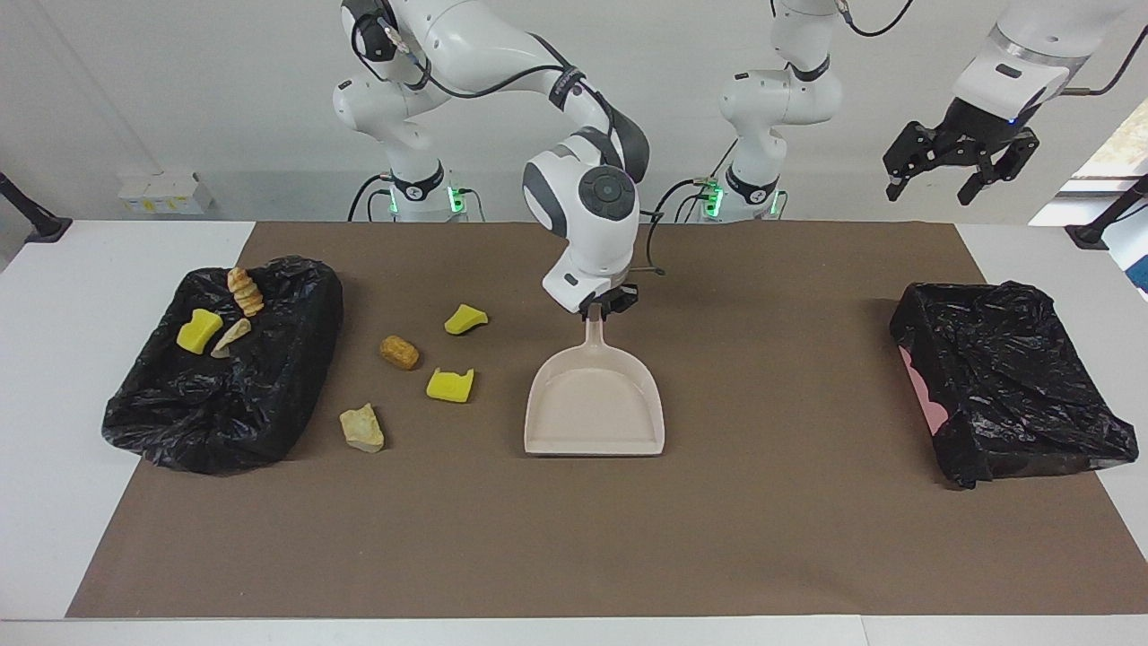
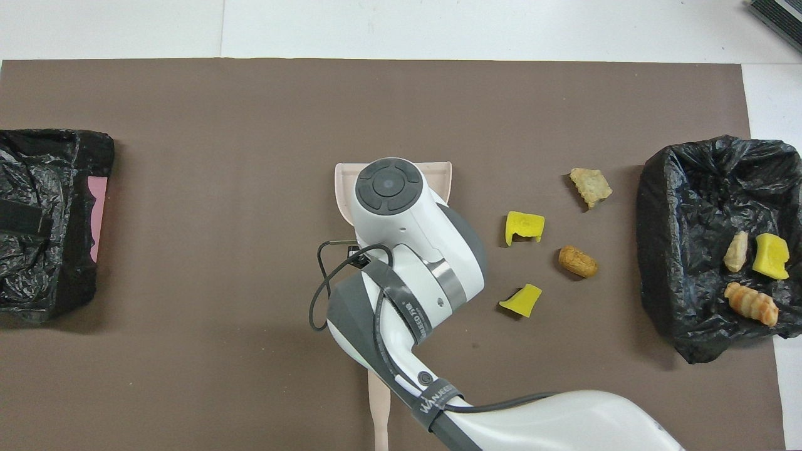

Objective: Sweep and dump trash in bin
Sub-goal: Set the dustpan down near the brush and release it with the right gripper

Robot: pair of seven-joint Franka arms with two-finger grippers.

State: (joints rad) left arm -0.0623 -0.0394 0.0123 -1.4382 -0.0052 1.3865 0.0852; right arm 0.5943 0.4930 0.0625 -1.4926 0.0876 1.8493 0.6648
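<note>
My right gripper (image 1: 595,311) is shut on the handle of the beige dustpan (image 1: 596,404), which is held low over the brown mat near the table's middle, its mouth turned away from the robots. In the overhead view my right arm covers most of the dustpan (image 2: 442,172). Several trash pieces lie on the mat between dustpan and bin: yellow sponge (image 1: 465,318), a brown lump (image 1: 399,352), yellow sponge (image 1: 449,385) and a tan chunk (image 1: 362,428). Three more pieces (image 2: 770,255) lie in the black-lined bin (image 1: 224,386). My left gripper (image 1: 960,175) waits open, high over the left arm's end.
A second black-lined bin (image 1: 1004,377) stands at the left arm's end of the table. The beige brush (image 2: 378,413) lies on the mat near the robots, hidden by my right arm in the facing view and partly in the overhead view.
</note>
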